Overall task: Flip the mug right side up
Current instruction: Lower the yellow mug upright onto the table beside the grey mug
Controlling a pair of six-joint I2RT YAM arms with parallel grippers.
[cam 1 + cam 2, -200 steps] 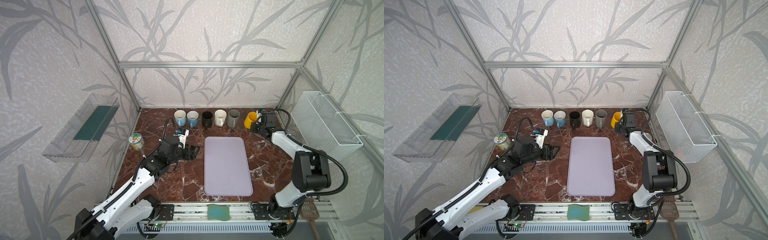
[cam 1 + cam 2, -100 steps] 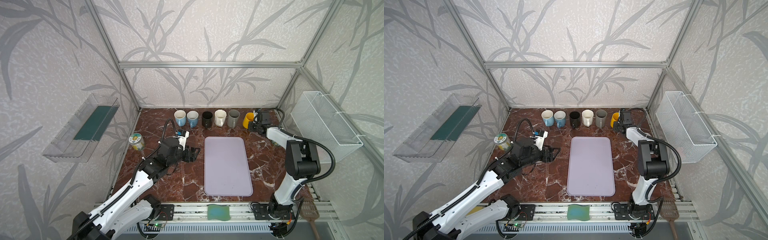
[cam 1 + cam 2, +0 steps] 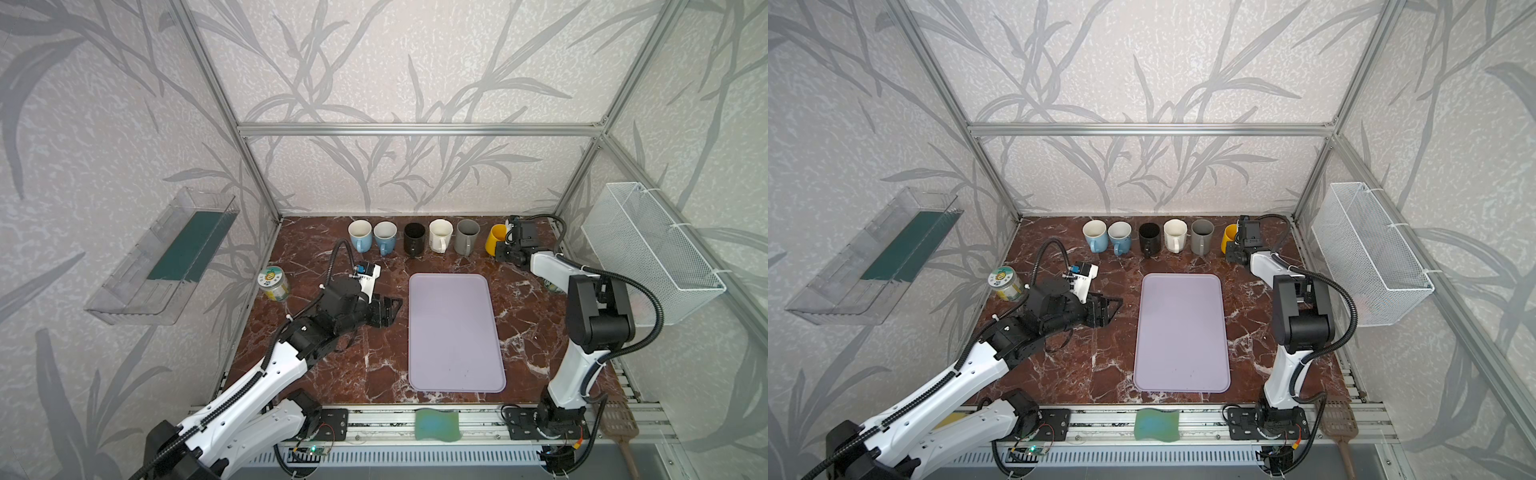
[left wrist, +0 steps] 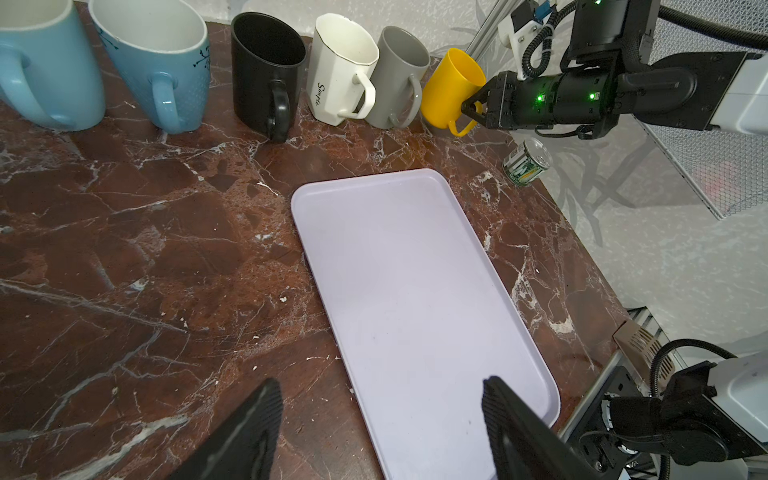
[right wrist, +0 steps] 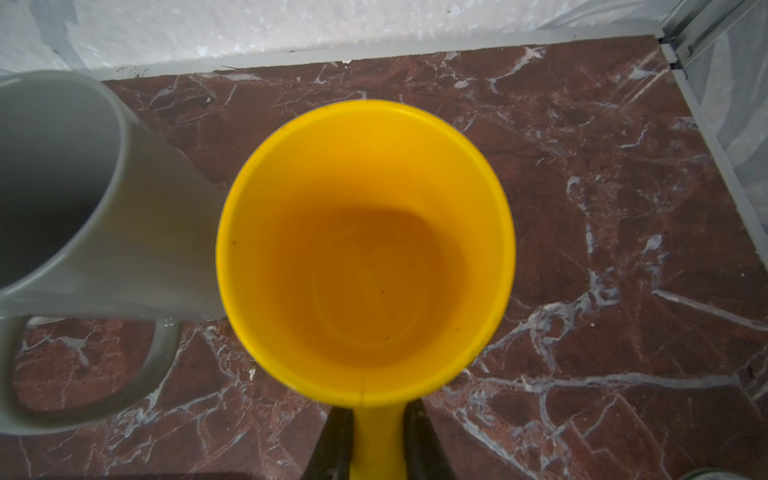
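My right gripper [image 4: 473, 110] pinches the yellow mug [image 5: 365, 249] by its handle [image 5: 377, 436], mouth up just right of the grey mug [image 5: 145, 249]; my left gripper [image 3: 388, 309] hangs spread left of the tray [image 3: 453, 332].

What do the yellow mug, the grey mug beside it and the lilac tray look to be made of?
The yellow tapered mug looks like moulded plastic with a satin finish: thin wall, seam line at the rim above the handle. The grey cylindrical mug is probably matte-glazed ceramic: thick rounded rim. The lilac rectangular tray seems smooth matte plastic, with a soft raised edge.
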